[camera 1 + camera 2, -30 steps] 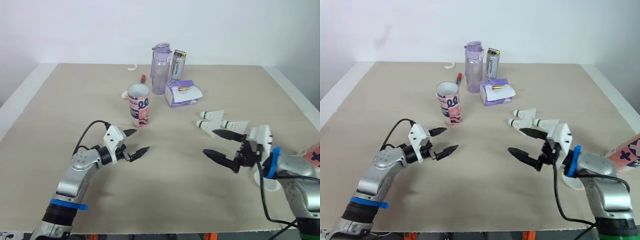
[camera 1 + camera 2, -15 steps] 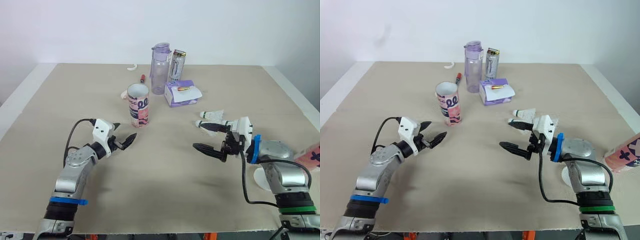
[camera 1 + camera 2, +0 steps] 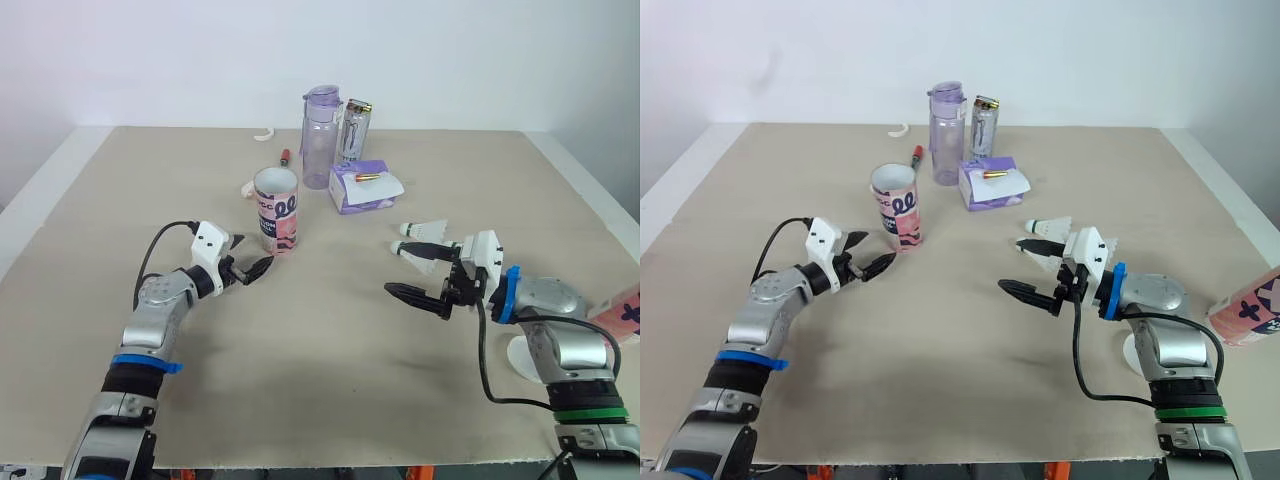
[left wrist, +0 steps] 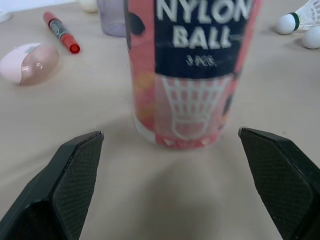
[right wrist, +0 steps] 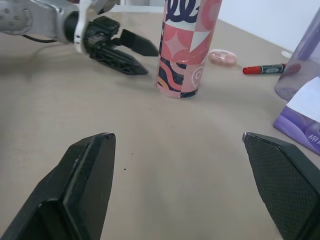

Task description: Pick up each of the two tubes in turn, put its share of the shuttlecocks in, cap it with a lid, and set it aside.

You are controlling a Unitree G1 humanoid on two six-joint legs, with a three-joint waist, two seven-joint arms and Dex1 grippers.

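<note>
Bench inventory, one table (image 3: pixel 120 200), beige top.

1. Left gripper (image 3: pixel 252 256), lower left of centre in the head views. Jaws spread wide and holding nothing. The fingertips point at the foot of the upright tube and stop just short of it. In the left wrist view both fingers (image 4: pixel 75 185) stand well to either side of the tube without touching it.

2. Right gripper (image 3: pixel 402 272), right of centre. Jaws wide apart, empty, and touching nothing. It points toward the middle of the table, with the shuttlecocks just behind its upper finger.

3. Upright tube (image 3: pixel 277 210), pink patterned, left of centre. It stands on its base with its long axis vertical and its open mouth up. The print "NYLON BALL" faces the left gripper.

4. Second tube (image 3: pixel 1245 308), same pattern, at the right edge and cut off by the frame. It stands on its base, long axis vertical. Which end is open cannot be told.

5. Shuttlecocks (image 3: pixel 425 230), white, lying on their sides right of centre. Their cork ends point left.

6. White lid (image 3: pixel 1132 355), flat on the table, lower right, partly behind the right arm.

7. Sundries, upper centre: purple bottle (image 3: pixel 322 137), can (image 3: pixel 356 130), purple box (image 3: pixel 362 187) and red marker (image 3: pixel 285 157). A pink rounded object (image 4: pixel 30 59) lies just beside the upright tube.
</note>
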